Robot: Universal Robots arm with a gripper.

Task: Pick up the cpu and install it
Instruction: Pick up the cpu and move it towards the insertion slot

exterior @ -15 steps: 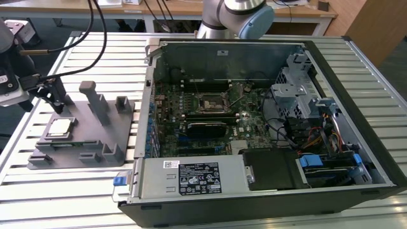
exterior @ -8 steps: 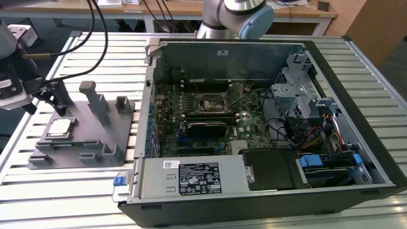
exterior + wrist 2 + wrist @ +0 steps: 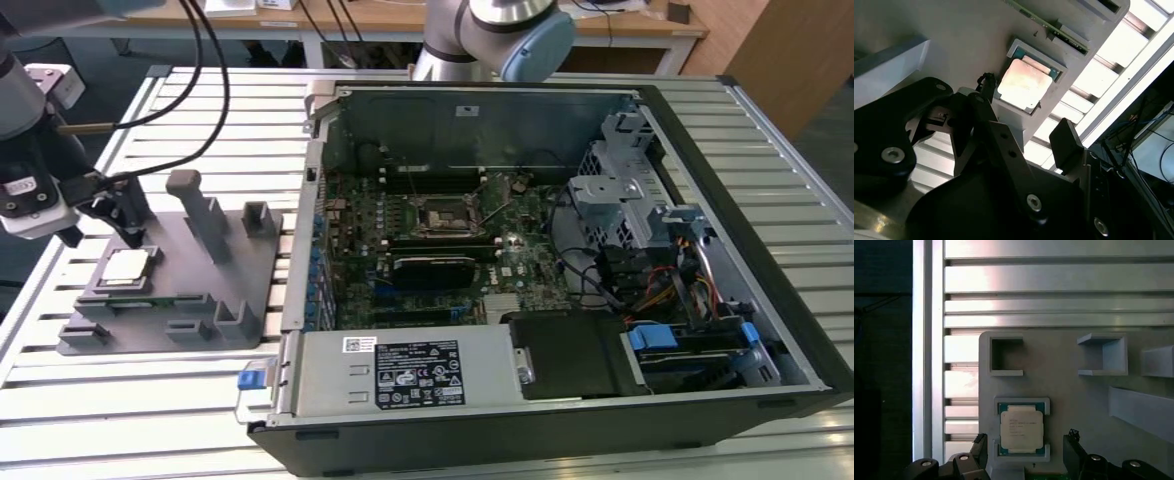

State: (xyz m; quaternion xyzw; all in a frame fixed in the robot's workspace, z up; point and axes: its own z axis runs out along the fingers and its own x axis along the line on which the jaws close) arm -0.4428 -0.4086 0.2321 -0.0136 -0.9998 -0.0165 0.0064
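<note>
On a slatted tabletop (image 3: pixel 160 400), beside the open case (image 3: pixel 481 115), a grey holder (image 3: pixel 200 290) cradles the cpu (image 3: pixel 1021 426) in its recess, not yet lifted. The jaws hang wide just above it, one to each side. Should they descend off-centre, a tip could strike the recess rim, or the chip could be pinched askew and slip.

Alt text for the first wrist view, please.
The cpu lies flat in its recess on the grey holder block, with the claw open, a finger on either side, not touching it. The block sits on a slatted metal table.
</note>
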